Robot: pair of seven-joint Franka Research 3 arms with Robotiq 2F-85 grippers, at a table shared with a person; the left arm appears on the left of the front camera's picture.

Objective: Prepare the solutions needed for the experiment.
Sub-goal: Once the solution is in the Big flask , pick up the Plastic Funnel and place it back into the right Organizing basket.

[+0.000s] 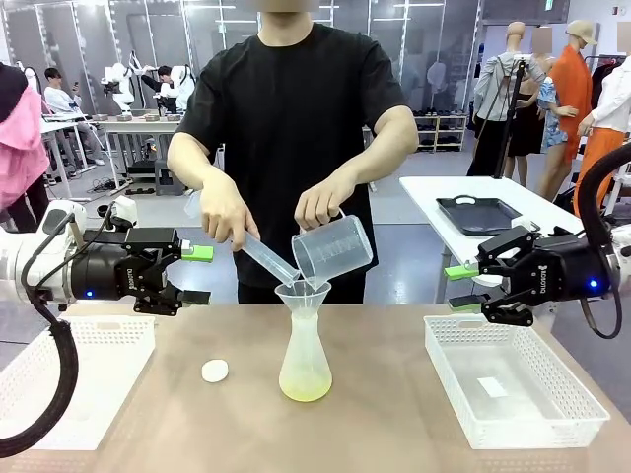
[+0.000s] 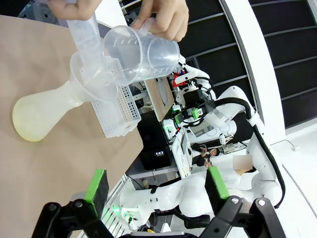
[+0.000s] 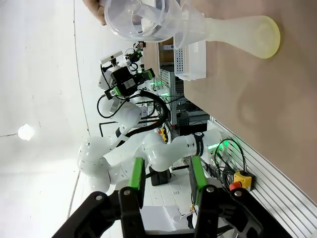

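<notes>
Bright, even light is falling from above, glowing through the solutions and leaving soft shadows on the table; both wrist views are bending at the edges.

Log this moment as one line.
person: tipping beaker and tube over funnel | flask: upright, yellow liquid at bottom | left gripper: open, empty | right gripper: open, empty | cap: on table

The solutions are pale yellow-green and see-through, inside a frosted, milky flask. The cap is white. The surface is plain light brown. The left basket and the right basket are white with a fine grid of holes. The left tool and the right tool are black with bright green pads. The person's shirt is plain black.
</notes>
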